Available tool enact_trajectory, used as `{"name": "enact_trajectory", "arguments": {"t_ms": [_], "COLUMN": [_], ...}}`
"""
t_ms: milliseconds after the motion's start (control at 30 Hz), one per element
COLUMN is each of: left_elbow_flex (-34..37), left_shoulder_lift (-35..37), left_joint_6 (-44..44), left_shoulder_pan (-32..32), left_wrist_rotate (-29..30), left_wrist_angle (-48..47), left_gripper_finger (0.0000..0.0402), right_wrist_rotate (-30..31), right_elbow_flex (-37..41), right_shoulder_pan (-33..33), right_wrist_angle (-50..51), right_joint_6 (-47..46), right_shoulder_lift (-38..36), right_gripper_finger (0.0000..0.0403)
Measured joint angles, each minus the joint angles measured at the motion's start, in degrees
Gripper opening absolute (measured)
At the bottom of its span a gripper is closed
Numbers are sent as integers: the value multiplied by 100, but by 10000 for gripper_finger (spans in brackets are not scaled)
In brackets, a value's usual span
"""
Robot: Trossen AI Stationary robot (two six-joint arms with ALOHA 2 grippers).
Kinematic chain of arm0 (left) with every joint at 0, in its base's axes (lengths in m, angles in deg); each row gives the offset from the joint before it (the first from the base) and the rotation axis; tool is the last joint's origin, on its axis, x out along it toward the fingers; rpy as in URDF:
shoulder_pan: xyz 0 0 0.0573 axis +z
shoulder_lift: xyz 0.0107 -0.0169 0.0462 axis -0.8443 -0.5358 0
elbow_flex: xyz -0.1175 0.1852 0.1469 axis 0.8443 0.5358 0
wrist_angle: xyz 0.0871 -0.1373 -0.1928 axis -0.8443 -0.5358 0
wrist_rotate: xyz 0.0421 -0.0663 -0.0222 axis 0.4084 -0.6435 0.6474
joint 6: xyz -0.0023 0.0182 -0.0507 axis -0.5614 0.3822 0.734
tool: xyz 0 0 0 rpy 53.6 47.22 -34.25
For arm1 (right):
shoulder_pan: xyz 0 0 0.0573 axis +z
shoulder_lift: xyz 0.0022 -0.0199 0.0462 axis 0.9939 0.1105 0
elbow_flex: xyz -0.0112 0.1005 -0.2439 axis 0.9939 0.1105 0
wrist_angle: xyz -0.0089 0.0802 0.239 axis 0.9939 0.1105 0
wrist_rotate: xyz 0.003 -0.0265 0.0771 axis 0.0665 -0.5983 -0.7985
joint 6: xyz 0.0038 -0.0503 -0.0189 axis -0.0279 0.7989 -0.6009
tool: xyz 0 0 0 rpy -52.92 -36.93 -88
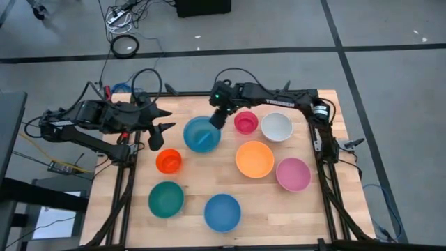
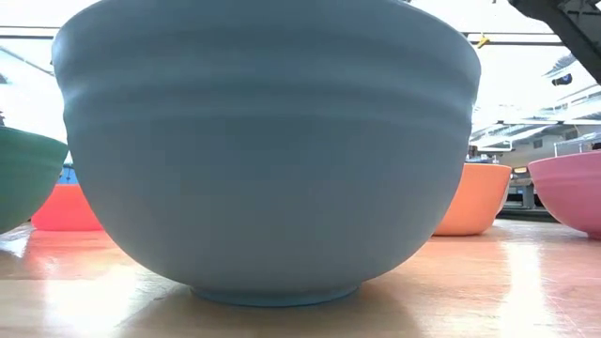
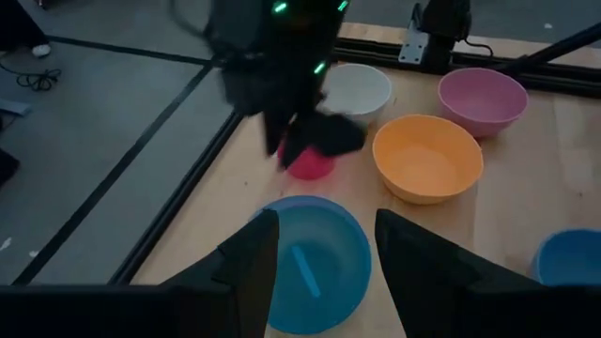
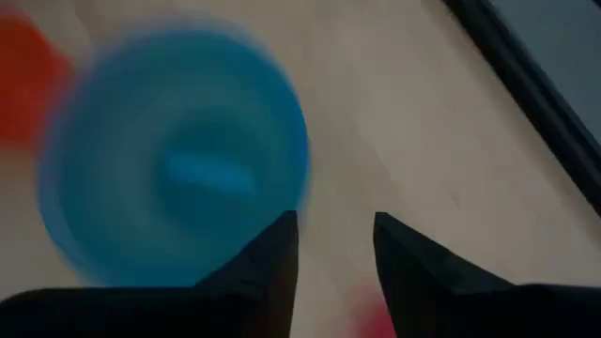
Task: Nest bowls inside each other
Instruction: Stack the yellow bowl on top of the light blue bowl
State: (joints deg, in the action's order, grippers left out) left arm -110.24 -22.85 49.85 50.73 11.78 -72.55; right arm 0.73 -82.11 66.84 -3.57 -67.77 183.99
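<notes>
At the table's far middle a bright blue bowl point(image 1: 202, 134) has a paler blue stripe across its inside. My right gripper point(image 4: 333, 225) hangs open just above this bowl's far right rim and touches nothing. Around the bowl stand a small magenta bowl point(image 1: 246, 122), a white bowl point(image 1: 277, 126), an orange bowl point(image 1: 254, 159), a pink bowl point(image 1: 293, 174), a small red-orange bowl point(image 1: 168, 161), a teal bowl point(image 1: 166, 199) and another blue bowl point(image 1: 222, 212), each on its base. My left gripper point(image 1: 157, 130) waits open at the table's far left.
A black metal frame point(image 1: 324, 150) runs along the table's right, left and far edges. The bare wood point(image 1: 209, 174) between the bowls leaves only narrow gaps. In the low view the near blue bowl point(image 2: 268, 150) hides most of the table.
</notes>
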Motion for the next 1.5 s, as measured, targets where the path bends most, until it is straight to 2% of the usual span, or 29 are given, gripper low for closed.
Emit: {"name": "enact_trajectory", "arguments": {"t_ms": [100, 233, 500, 700, 900, 1067, 1200, 1500], "left_elbow_flex": [0, 2, 4, 4, 4, 4, 4, 4], "left_shoulder_lift": [0, 0, 0, 0, 0, 0, 0, 0], "left_joint_6": [105, 293, 487, 490, 600, 629, 638, 633], "left_shoulder_pan": [0, 0, -152, -375, -577, -689, -719, -717], "left_wrist_rotate": [0, 1, 0, 0, 2, 142, 186, 195], "left_wrist_angle": [-188, -531, -887, -865, -867, -865, -863, -867], "left_gripper_finger": [188, 188, 188, 188, 188, 188, 188, 188], "right_wrist_rotate": [274, 415, 810, 1274, 983, 493, 322, 374], "right_elbow_flex": [1, 7, 789, 1847, 3060, 3817, 4230, 4675], "right_shoulder_pan": [230, 792, 1875, 2240, 2238, 2236, 2238, 2236], "right_wrist_angle": [1007, 1762, 2254, 2401, 2347, 1573, 1023, 861], "right_joint_6": [38, 58, -741, -1792, -3196, -3852, -4068, -4222], "right_shoulder_lift": [-187, -377, -829, -1458, -2395, -3000, -3115, -3013], "right_gripper_finger": [130, 127, 128, 136, 161, 177, 181, 181]}}
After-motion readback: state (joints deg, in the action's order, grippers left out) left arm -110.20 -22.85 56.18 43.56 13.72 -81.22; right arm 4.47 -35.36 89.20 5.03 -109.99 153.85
